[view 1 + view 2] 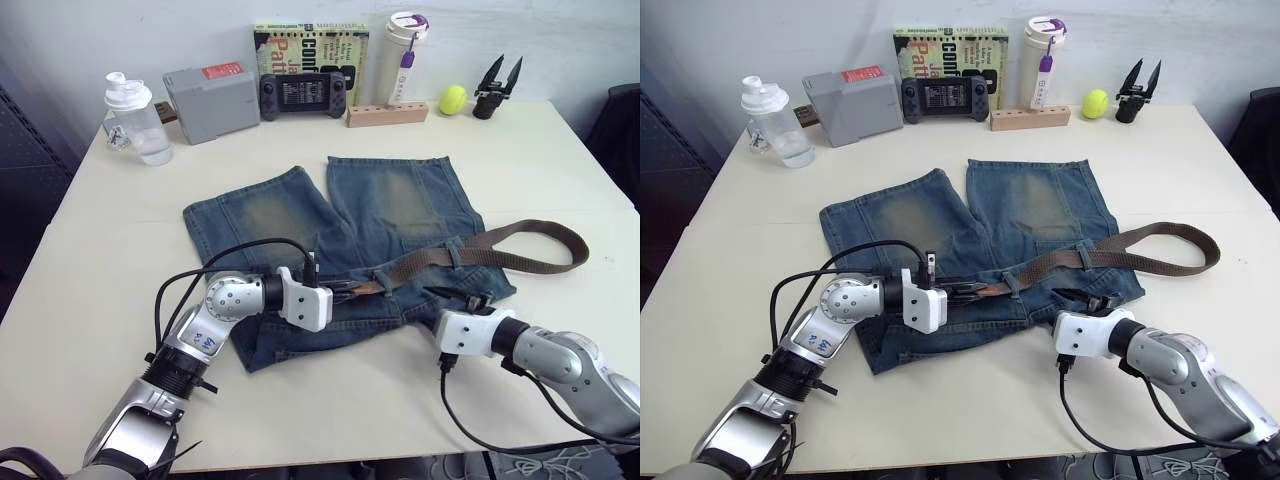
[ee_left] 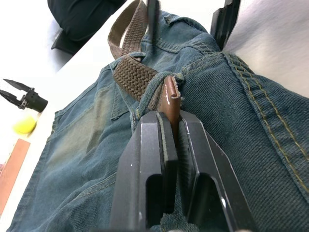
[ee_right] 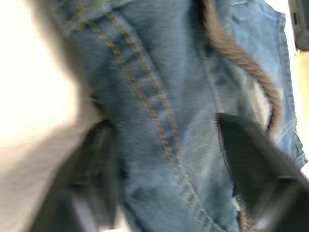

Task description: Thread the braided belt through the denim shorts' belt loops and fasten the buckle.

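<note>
Two tools, left tool (image 2: pixel 170 130) pinching braided belt (image 1: pixel 520 250) tip, right tool (image 3: pixel 164 154) spread

Denim shorts (image 1: pixel 380 215): coarse blue cotton twill, faded to yellowish patches, tan topstitching. Braided belt (image 1: pixel 520 245): brown woven webbing, rough and matt, ending in a smooth darker leather tip (image 2: pixel 171 99). Left gripper (image 2: pixel 172 126): matt black plastic fingers clamped on that tip. Table (image 1: pixel 110 240): smooth, pale, matt. Shaker bottle (image 1: pixel 135 120): clear glossy plastic. Block (image 1: pixel 388 114): bare light wood. Ball (image 1: pixel 453 99): fuzzy yellow felt.
</note>
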Controlling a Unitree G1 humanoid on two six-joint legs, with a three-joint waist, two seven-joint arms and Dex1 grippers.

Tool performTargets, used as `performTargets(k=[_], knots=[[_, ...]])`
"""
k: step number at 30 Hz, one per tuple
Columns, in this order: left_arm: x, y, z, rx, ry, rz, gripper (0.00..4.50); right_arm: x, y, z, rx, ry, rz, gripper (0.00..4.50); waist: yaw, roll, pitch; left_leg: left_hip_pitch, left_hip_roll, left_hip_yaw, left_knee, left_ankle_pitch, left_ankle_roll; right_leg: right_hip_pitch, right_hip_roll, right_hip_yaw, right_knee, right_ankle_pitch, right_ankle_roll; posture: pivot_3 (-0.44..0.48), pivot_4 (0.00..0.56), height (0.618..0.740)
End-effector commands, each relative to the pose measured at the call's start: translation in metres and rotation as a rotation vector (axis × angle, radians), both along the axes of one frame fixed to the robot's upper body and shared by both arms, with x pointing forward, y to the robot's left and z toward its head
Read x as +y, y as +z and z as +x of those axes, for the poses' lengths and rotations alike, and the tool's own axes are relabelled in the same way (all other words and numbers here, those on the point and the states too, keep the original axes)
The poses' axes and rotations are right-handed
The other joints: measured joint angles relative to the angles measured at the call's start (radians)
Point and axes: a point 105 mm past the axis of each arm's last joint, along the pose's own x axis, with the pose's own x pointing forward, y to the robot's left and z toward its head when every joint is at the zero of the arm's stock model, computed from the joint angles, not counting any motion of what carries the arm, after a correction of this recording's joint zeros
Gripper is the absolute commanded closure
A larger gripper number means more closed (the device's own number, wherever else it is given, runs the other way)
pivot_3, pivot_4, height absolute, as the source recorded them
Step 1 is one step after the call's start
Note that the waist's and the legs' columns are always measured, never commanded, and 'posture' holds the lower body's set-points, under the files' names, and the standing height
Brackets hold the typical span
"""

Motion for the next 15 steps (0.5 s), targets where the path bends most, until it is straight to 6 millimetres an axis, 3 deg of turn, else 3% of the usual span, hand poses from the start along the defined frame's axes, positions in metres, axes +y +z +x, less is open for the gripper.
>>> performTargets(k=[1,2,3,7,9,15], knots=[[-0.004,0.009,-0.003,-0.039,-0.014,-0.018,4.50,-0.056,-0.023,0.013,0.085,-0.267,-0.041,3.47,0.001,0.000,0.000,0.000,0.000,0.000,0.000,0.000,0.000,0.000,0.000,0.000,0.000,0.000,0.000,0.000,0.150,0.726],[-0.004,0.009,-0.004,-0.041,-0.014,-0.016,4.50,-0.071,-0.021,0.019,0.070,-0.341,-0.038,3.68,0.003,0.000,0.000,0.000,0.000,-0.001,0.000,0.000,0.000,0.000,0.000,0.000,0.000,0.000,0.000,0.000,0.150,0.726],[-0.003,0.009,-0.004,-0.043,-0.015,-0.013,4.50,-0.086,-0.018,0.024,0.057,-0.419,-0.029,4.35,0.005,0.000,0.000,0.000,0.000,-0.001,0.001,0.000,0.000,0.000,-0.001,0.000,0.000,0.000,0.000,0.000,0.150,0.726],[-0.003,0.007,-0.006,-0.051,-0.017,0.000,4.50,-0.144,-0.006,0.037,0.002,-0.663,-0.069,4.47,0.021,0.000,0.000,-0.001,-0.002,-0.002,0.002,0.000,0.002,0.002,-0.004,0.000,0.000,0.001,0.002,0.000,0.150,0.726],[-0.002,0.007,-0.006,-0.053,-0.017,0.002,4.50,-0.163,0.001,0.041,-0.017,-0.729,-0.084,4.47,0.032,0.000,0.000,-0.002,-0.002,-0.003,0.002,0.001,0.003,0.002,-0.004,-0.001,-0.001,0.001,0.002,0.000,0.150,0.726],[-0.001,0.008,-0.007,-0.063,-0.013,0.004,4.50,-0.150,-0.001,0.047,0.008,-0.661,-0.064,4.47,0.031,0.002,0.000,-0.004,-0.002,-0.004,0.001,0.001,0.002,0.001,-0.001,-0.003,-0.001,0.001,0.002,0.000,0.150,0.726]])
